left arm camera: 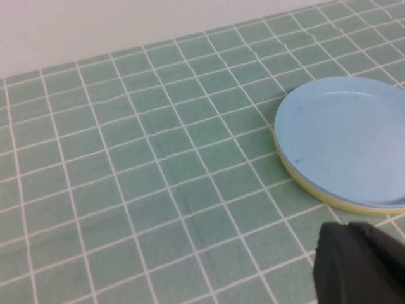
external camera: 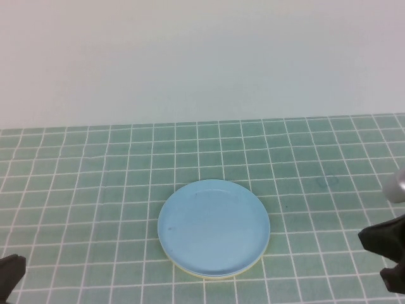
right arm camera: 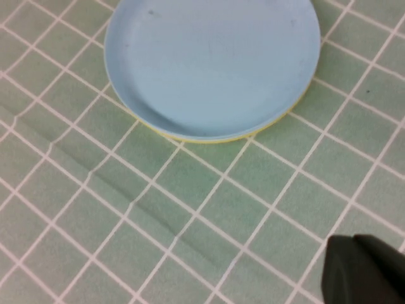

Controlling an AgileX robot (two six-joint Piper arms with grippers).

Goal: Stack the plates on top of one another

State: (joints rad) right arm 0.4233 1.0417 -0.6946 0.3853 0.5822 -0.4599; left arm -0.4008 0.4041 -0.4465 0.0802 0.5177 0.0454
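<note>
While both my jaws rest closed and empty, left gripper [external camera: 9, 272] at eight o'clock, right gripper [external camera: 389, 250] at three o'clock, one light blue round plastic plate [external camera: 213, 227] tops one yellow plate [right arm camera: 215, 138].

A single stack of plates, light blue plate [external camera: 213, 225] on top with a yellow plate [external camera: 190, 268] edge showing beneath, is the only obstacle on the green checked mat [external camera: 95, 177]. Open mat surrounds the stack on every side. The closed left gripper [external camera: 9, 272] sits well left of the stack; the closed right gripper [external camera: 389, 253] sits well right of it.
</note>
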